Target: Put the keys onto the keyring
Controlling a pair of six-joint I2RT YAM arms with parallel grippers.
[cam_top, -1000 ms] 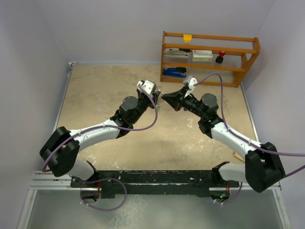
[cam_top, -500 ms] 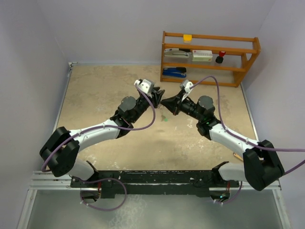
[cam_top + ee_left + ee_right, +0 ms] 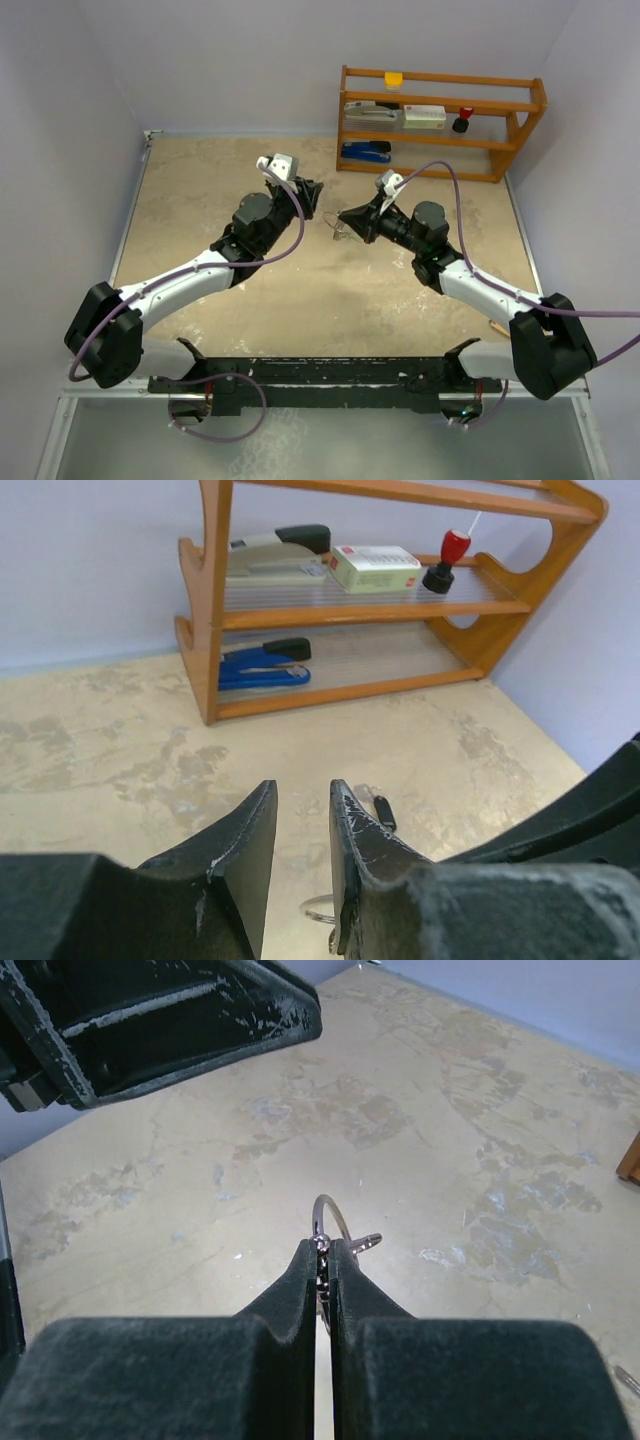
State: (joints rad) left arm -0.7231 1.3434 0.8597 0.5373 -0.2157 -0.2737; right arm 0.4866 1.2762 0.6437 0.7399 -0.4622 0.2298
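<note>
Black pads of right gripper (image 3: 322,1250) pinched together on silver keyring (image 3: 330,1212); ring stands up past fingertips, over table (image 3: 480,1110). Left gripper (image 3: 302,795) faces it, jaws slightly apart, nothing between them. Black-headed key (image 3: 383,810) shows just beyond left fingers; on ring or on table, cannot tell. Step, as I judge: ring presented, key yet to be fetched. Next you need left jaws wider, then low pinch on key head, blade left free for threading into ring's split.

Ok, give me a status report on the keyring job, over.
Right gripper shut on keyring, ring sticking out past the fingertips. Left gripper open, empty, standing off to the side. Only the ring between the two grippers.
</note>
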